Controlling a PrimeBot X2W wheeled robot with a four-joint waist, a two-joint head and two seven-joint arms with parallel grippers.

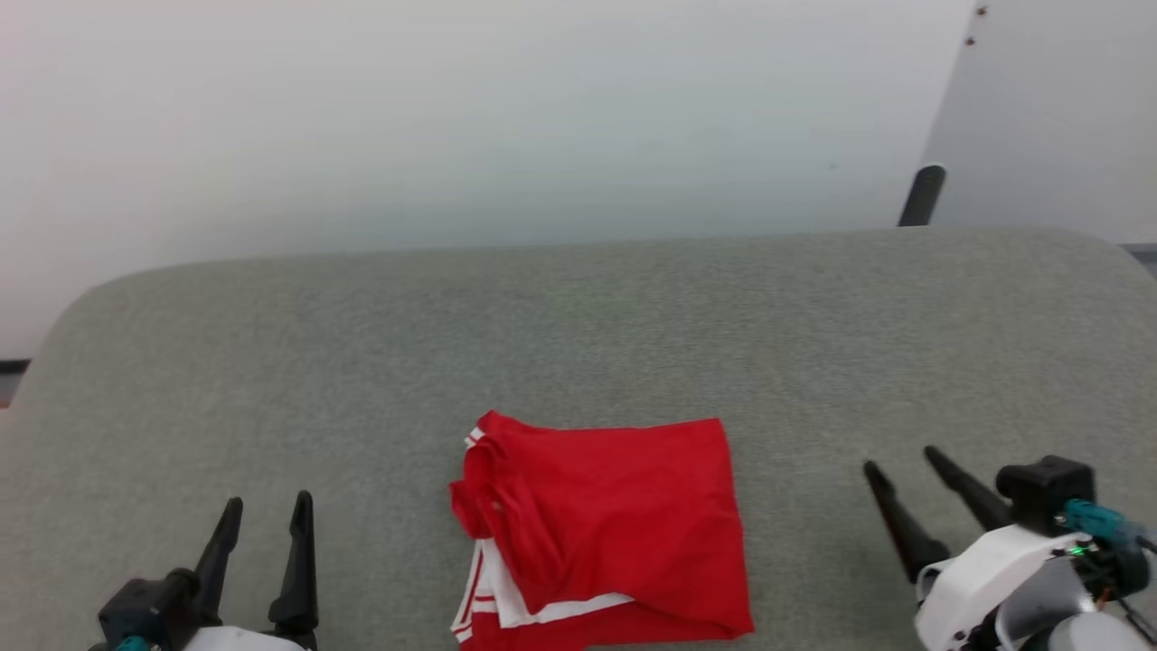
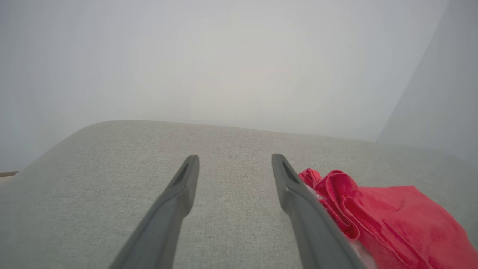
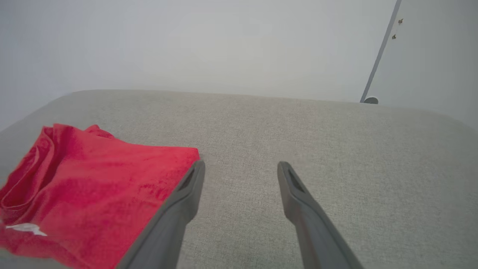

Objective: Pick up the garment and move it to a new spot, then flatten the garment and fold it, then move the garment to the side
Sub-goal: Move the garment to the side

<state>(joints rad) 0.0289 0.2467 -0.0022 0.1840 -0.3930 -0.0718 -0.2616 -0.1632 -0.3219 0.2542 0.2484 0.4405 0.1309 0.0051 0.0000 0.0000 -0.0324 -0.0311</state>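
The garment (image 1: 615,506) is plain bright red on its upper face, with white panels and thin red stripes showing along its left and near edges. The surface (image 1: 578,325) is a flecked grey-green weave, uniform all over. The left end effector (image 1: 270,499) and right end effector (image 1: 899,458) have black fingers (image 1: 298,561) on white shells (image 1: 985,561). A teal fitting (image 1: 1098,520) sits at the right one. The far wall (image 1: 452,117) is pale grey-white.

The garment (image 1: 615,515) runs off the head view's bottom edge.
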